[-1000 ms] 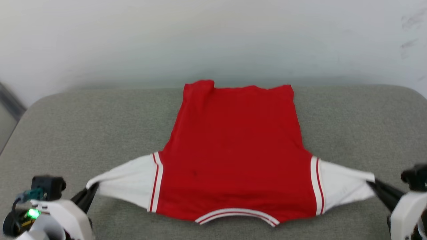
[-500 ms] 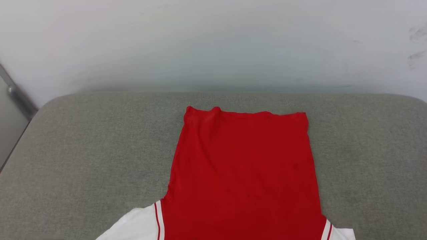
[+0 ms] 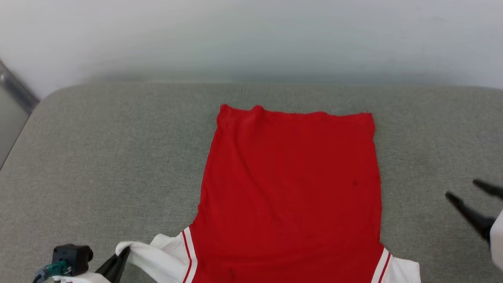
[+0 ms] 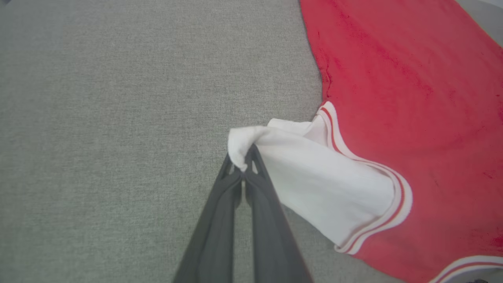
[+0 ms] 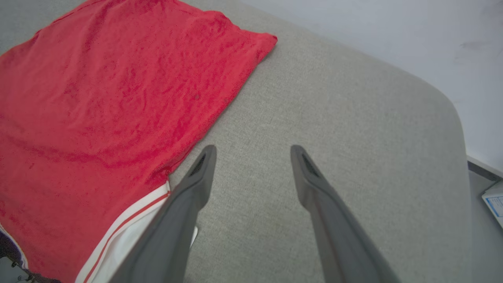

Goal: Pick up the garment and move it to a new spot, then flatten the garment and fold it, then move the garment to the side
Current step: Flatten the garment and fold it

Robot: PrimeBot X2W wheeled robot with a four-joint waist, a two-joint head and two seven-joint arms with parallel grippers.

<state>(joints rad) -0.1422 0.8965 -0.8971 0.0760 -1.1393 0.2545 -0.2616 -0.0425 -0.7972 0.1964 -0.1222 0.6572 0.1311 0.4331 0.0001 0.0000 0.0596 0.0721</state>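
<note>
One garment (image 3: pixel 290 188) — L gripper (image 4: pixel 243 163) pinching it.

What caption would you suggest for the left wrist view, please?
Left gripper pinches the white sleeve of the garment on grey upholstery.

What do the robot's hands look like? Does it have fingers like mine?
The left gripper and the right gripper each have two long, dark grey fingers. They narrow to thin tips with little slots near the ends. The right forearm is white. By the left wrist sits a small black box with a green plug.
</note>
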